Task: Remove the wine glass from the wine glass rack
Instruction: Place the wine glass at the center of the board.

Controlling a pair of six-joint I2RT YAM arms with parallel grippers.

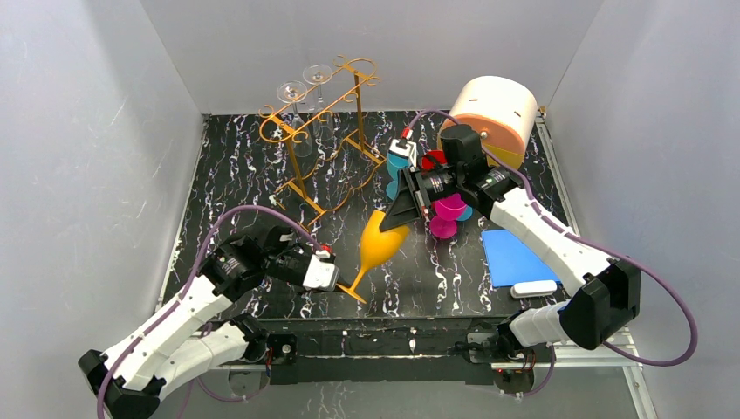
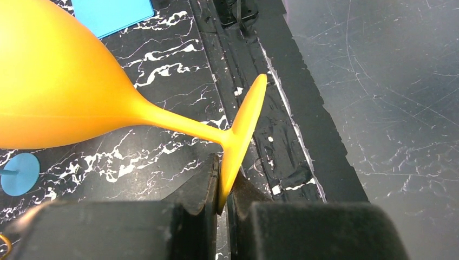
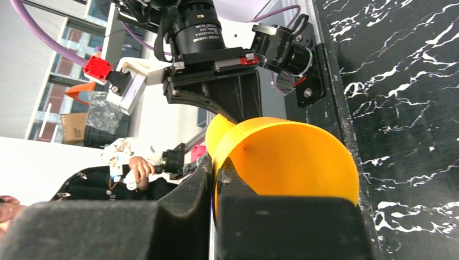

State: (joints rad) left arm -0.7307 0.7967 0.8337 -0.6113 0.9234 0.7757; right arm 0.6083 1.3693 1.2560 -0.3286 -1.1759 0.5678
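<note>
An orange wine glass (image 1: 381, 242) hangs tilted over the table's middle, off the rack and held at both ends. My left gripper (image 1: 342, 281) is shut on the edge of its foot (image 2: 243, 130); in the left wrist view (image 2: 223, 200) the jaws pinch the disc. My right gripper (image 1: 394, 218) is shut on the bowl's rim; in the right wrist view (image 3: 214, 173) one finger is inside the orange bowl (image 3: 292, 157) and one outside. The gold wire wine glass rack (image 1: 332, 131) stands at the back left, with two clear wine glasses (image 1: 292, 92) hanging upside down from its top rails.
Teal (image 1: 400, 161), red and magenta (image 1: 449, 209) plastic glasses cluster under my right wrist. A peach and white cylinder (image 1: 493, 118) stands at the back right. A blue pad (image 1: 515, 257) and a white bar (image 1: 534, 288) lie at the front right.
</note>
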